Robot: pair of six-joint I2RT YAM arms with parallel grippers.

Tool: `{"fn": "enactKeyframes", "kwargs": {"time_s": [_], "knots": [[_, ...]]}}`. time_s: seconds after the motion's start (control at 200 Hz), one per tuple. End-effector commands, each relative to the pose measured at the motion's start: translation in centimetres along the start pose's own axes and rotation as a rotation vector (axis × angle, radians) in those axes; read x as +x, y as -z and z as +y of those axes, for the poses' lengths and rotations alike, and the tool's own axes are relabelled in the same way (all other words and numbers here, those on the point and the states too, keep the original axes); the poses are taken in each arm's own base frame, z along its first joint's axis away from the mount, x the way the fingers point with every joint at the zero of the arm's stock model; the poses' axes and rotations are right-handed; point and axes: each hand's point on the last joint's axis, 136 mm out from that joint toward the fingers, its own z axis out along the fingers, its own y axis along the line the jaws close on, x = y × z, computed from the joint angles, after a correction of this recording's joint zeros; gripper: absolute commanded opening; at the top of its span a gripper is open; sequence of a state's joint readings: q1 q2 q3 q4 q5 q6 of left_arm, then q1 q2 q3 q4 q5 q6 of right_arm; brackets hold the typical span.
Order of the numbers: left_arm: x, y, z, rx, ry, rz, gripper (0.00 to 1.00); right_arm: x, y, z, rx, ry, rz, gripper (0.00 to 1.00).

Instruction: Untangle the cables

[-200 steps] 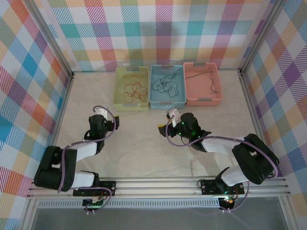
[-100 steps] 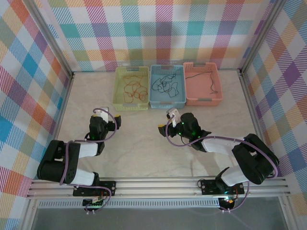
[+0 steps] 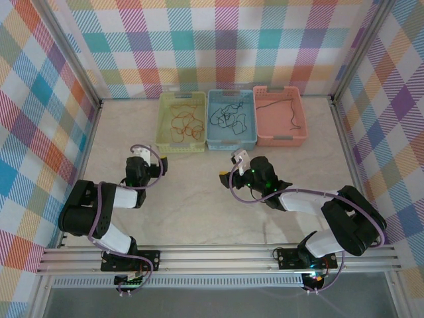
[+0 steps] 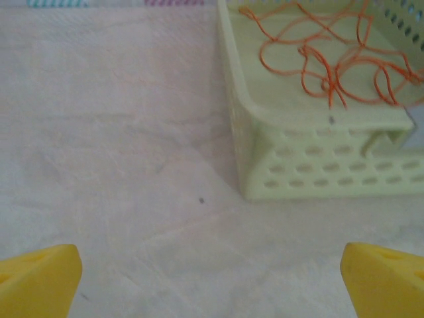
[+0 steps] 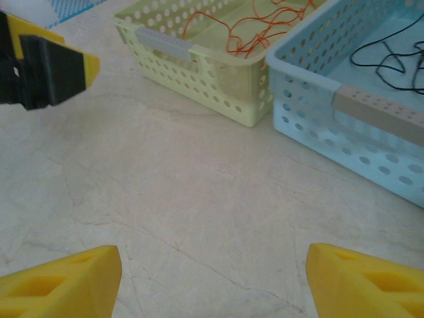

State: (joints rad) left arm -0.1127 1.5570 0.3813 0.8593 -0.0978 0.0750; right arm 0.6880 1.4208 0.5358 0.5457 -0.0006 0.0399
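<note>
Left arm (image 3: 99, 202) more folded than before; left end effector (image 4: 211, 281) and right end effector (image 5: 212, 278) apart

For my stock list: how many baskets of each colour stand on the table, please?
Yellow-green basket: 1
Blue basket: 1
Pink basket: 1
Total: 3

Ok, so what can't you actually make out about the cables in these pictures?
- Top view: the black cables in the blue basket are too thin to tell knotted from merely overlapping.
- Left wrist view: the orange cables are blurred and run off the top edge.
- Right wrist view: the top and right edges cut off both bunches.
</note>
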Motion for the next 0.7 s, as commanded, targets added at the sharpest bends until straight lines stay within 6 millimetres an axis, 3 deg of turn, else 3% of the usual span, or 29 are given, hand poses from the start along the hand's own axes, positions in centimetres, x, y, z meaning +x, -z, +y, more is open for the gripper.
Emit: {"fn": "enactKeyframes", "kwargs": {"time_s": [0.0, 0.135, 0.25, 0.41, 0.525, 0.695], "knots": [[-0.3, -0.3, 0.6, -0.017, 0.017, 0.002, 1.0, -2.1, 1.2, -1.8, 0.116, 0.044, -0.072, 0.76], [-0.3, -0.4, 0.6, -0.014, 0.021, 0.009, 1.0, -3.9, 4.5, -4.3, 0.232, 0.089, -0.106, 0.8], [-0.3, -0.6, 0.8, -0.003, 0.034, 0.019, 1.0, -3.8, 7.3, -8.4, 0.342, 0.016, -0.139, 0.82], [-0.3, -0.6, 0.7, -0.002, 0.034, 0.02, 1.0, -1.5, 10.3, -14.5, 0.555, -0.082, -0.118, 0.88], [-0.3, -0.6, 0.7, -0.003, 0.034, 0.021, 1.0, -0.7, 11.5, -16.2, 0.612, -0.026, -0.105, 0.89], [-0.3, -0.6, 0.7, -0.003, 0.033, 0.019, 1.0, 3.0, 11.3, -19.3, 0.668, -0.105, -0.081, 0.9]]}}
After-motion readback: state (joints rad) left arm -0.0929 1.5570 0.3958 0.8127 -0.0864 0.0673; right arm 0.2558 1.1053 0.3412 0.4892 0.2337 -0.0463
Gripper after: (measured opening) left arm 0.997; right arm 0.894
